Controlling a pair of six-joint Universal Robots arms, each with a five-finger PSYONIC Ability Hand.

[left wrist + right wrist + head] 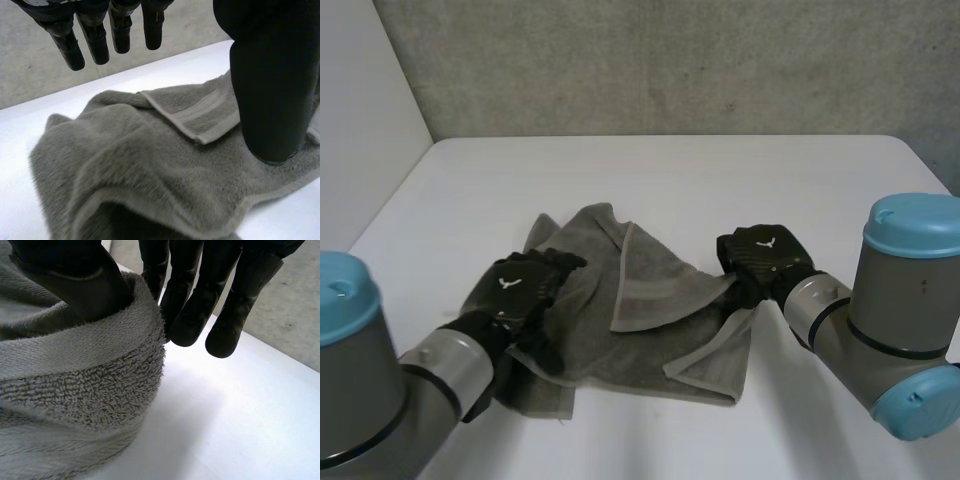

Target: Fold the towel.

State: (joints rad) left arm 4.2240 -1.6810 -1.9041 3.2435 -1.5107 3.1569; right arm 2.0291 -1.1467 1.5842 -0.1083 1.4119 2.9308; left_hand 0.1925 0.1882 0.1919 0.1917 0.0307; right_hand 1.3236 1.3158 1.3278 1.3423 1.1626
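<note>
Head view, towel [655, 325] under left hand [520, 290], right hand [762, 256] pinching its edge

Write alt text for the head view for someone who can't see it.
A crumpled grey towel lies on a white table. The left hand is over its left side, fingers straight; the right hand pinches its right edge.

A white table [670, 170] stands against a grey concrete wall [670, 60] and white side wall [360, 100].
</note>
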